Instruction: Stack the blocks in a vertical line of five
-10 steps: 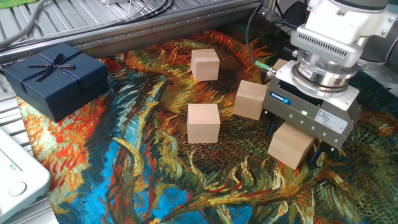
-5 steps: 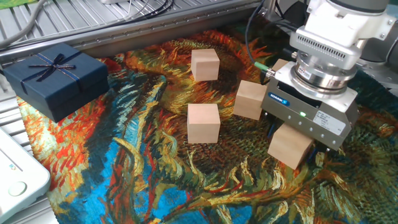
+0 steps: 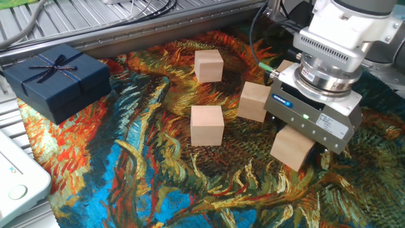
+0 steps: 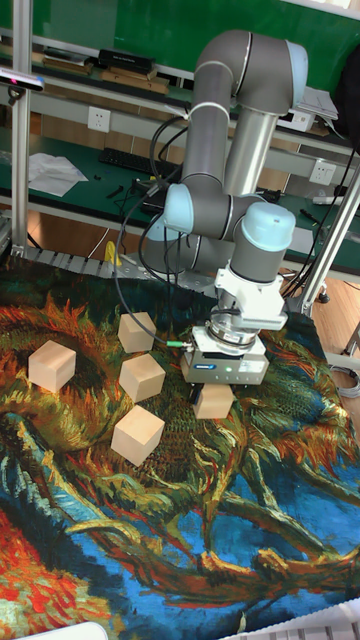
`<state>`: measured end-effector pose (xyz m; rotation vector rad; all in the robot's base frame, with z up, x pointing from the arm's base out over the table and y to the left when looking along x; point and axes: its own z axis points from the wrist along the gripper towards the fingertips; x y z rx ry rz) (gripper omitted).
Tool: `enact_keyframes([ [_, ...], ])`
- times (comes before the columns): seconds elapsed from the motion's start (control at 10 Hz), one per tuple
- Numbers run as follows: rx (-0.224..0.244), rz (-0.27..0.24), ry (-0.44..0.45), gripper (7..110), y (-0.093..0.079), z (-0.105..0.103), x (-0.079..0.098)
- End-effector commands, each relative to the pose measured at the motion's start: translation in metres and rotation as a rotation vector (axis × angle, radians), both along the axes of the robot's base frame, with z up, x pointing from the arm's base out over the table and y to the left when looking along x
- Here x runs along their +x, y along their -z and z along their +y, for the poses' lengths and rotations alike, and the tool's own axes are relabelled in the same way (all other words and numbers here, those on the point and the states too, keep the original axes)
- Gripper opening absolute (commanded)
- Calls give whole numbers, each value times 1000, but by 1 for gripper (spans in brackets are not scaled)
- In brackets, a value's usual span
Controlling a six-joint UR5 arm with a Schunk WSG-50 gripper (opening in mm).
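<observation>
Gripper (image 3: 297, 147) is clamped on a block (image 3: 292, 148), fingers on either side of it, pointing straight down. In the tall view the held block (image 4: 214, 402) sits right under the gripper (image 4: 215, 398) body; can't tell from either view whether its bottom touches the cloth (image 3: 145, 177) or hangs just above it.

Other blocks, all loose on the cloth, none stacked:
- front block (image 3: 207, 125), upright, well apart from the gripper, nearest the camera in the fixed view.
- middle block (image 3: 254, 101), just beside the gripper body on its left in the fixed view, slightly turned.
- far block (image 3: 209, 66), up-cloth from the front one, apart from the rest.
- fifth block (image 3: 286, 66), mostly hidden behind the gripper flange in the fixed view, only a corner shows.

Tall view shows four spread in a loose cluster left of the arm: (image 4: 52, 366), (image 4: 137, 332), (image 4: 142, 378), (image 4: 138, 434).

Navy gift box (image 3: 56, 79) with ribbon sits at the cloth's left edge, well away from all blocks. White device corner (image 3: 16, 177) at bottom left.
</observation>
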<state>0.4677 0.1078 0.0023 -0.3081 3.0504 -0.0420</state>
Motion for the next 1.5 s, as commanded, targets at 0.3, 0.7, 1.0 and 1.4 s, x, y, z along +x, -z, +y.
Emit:
enact_keyframes([
  [0.3, 10, 22, 57, 7, -14, 1, -2],
  [0.7, 40, 55, -8, 7, -47, 2, -9],
  [1.0, 52, 63, -11, 7, -53, 3, -10],
  [1.4, 62, 96, -97, 7, -80, -23, -20],
])
